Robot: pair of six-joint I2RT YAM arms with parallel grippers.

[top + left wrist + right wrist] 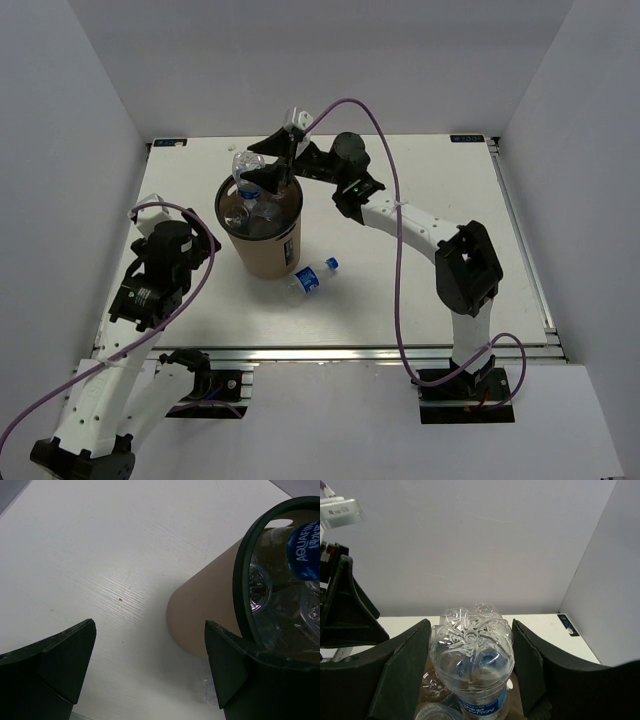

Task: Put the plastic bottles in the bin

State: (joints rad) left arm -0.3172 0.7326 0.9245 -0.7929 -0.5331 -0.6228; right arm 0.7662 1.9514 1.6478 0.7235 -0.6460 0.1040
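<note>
"AQUAFIN", likely cut off, blue label (pixel 306 550) on bottle (pixel 275 542) in bin (pixel 205 610)

The whole tabletop (pixel 450 170) is viewed from above and behind the arm bases (pixel 465 385). The left wrist view is aimed steeply down, close beside the bin (pixel 200 615). The right wrist view is levelled at the left wall, just over a plastic bottle (pixel 470 645). The bin is shared by all three.

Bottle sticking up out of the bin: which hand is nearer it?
Right. The right hand straddles that bottle above the bin; the left hand sits lower, left of the bin.
</note>
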